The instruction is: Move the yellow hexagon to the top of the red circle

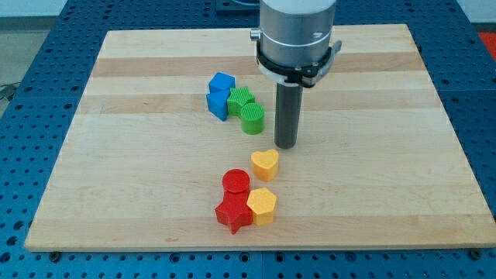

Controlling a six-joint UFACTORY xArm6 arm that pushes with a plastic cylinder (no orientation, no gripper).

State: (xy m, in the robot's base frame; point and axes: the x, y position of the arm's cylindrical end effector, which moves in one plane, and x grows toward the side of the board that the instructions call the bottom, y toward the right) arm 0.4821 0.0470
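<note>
The yellow hexagon (262,204) sits near the view's bottom centre, touching the right side of a red star (232,212). The red circle (235,183) lies just above the star and up-left of the hexagon, close to it. A yellow heart (265,164) lies a little above the hexagon and right of the red circle. My tip (285,146) stands on the board just up-right of the yellow heart, apart from it and well above the hexagon.
A cluster sits left of my rod: two blue blocks (220,94), a green block (241,99) and a green cylinder (252,118). The wooden board (139,170) lies on a blue perforated table (31,93).
</note>
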